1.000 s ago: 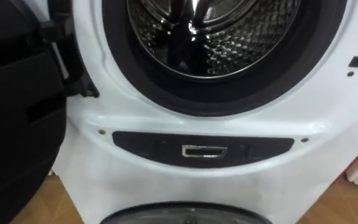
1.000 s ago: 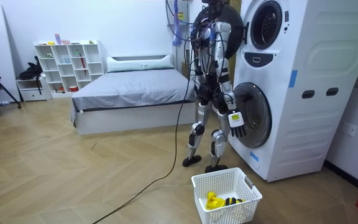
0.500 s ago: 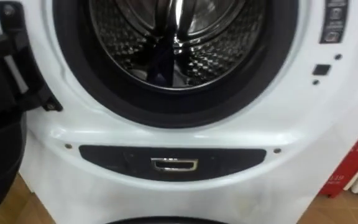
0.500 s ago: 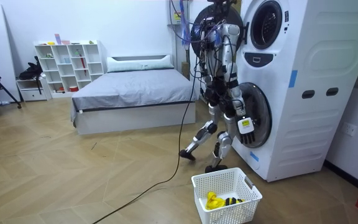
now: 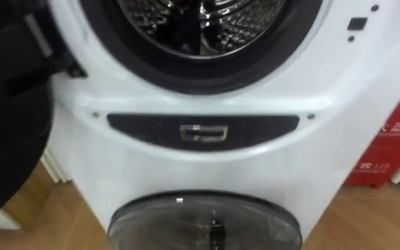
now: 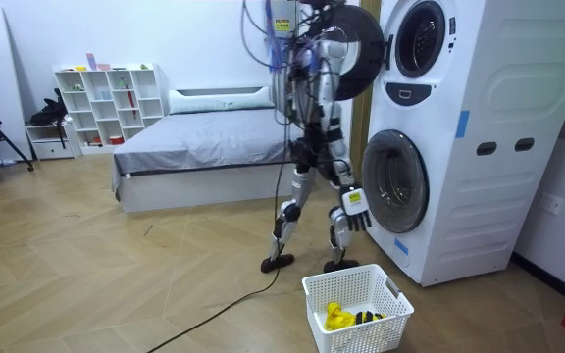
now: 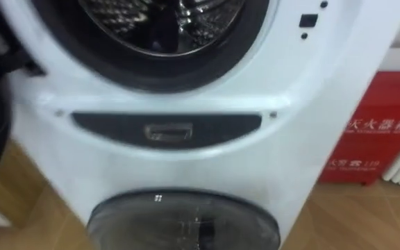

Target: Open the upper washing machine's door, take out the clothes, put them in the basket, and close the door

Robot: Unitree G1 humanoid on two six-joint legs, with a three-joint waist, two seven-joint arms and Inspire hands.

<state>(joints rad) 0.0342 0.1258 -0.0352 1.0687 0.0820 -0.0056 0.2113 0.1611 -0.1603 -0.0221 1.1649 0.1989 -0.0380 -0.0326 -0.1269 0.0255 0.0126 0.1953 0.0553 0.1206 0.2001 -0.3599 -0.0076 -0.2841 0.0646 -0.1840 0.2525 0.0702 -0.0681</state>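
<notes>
My right hand (image 6: 351, 209) hangs low; its shape I cannot tell. I should raise it into the open drum (image 5: 217, 21).

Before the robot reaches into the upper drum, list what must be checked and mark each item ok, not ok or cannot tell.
1. Upper door open: ok, swung to the robot's left.
2. Clothes in the upper drum: cannot tell; little of its inside shows.
3. Drum centred in the eye views: not ok, cut by the top edge, lower door below.
4. Robot hand raised to the drum: not ok, it hangs beside the lower door.
5. Basket ready: ok, on the floor near the robot's feet, a yellow item inside.
</notes>
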